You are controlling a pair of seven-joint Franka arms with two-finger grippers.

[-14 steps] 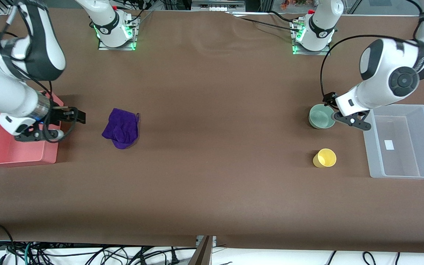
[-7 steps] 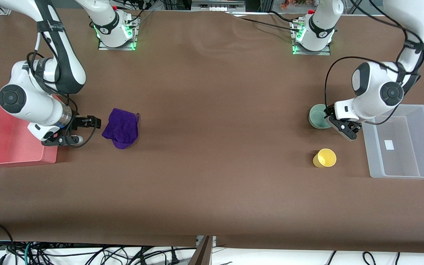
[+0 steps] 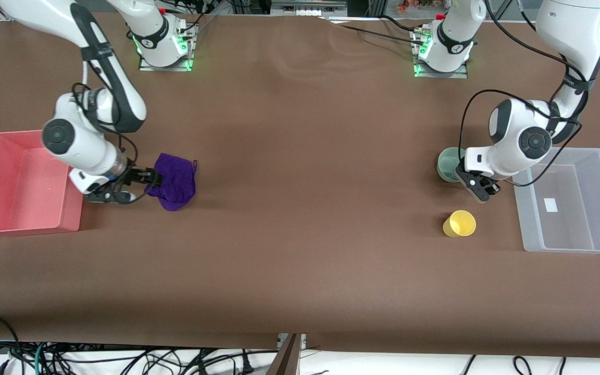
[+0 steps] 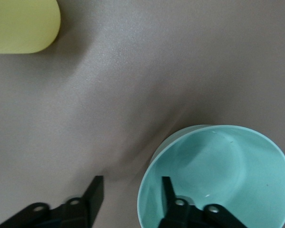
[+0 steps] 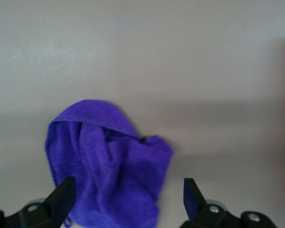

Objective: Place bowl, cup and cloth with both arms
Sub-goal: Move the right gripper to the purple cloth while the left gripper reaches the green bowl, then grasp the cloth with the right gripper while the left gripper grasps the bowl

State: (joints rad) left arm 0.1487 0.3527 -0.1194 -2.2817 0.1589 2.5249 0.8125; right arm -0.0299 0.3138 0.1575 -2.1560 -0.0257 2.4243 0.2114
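The purple cloth [image 3: 174,182] lies crumpled on the table near the right arm's end. My right gripper [image 3: 152,178] is open at the cloth's edge beside the pink bin. In the right wrist view the cloth [image 5: 109,161] lies between its fingers [image 5: 65,194]. The mint-green bowl [image 3: 447,161] stands upright near the left arm's end. My left gripper [image 3: 459,174] is open over the bowl's rim. In the left wrist view one finger [image 4: 169,191] is inside the bowl [image 4: 228,171] and the other is outside. The yellow cup [image 3: 460,223] stands nearer the front camera than the bowl, and it also shows in the left wrist view [image 4: 21,23].
A pink bin [image 3: 26,225] stands at the right arm's end of the table, beside the cloth. A clear plastic bin [image 3: 571,229] stands at the left arm's end, beside the bowl and cup.
My right gripper has moved from over the pink bin down to the cloth's edge. My left gripper has come down onto the bowl's rim. Bowl, cup and cloth have not moved.
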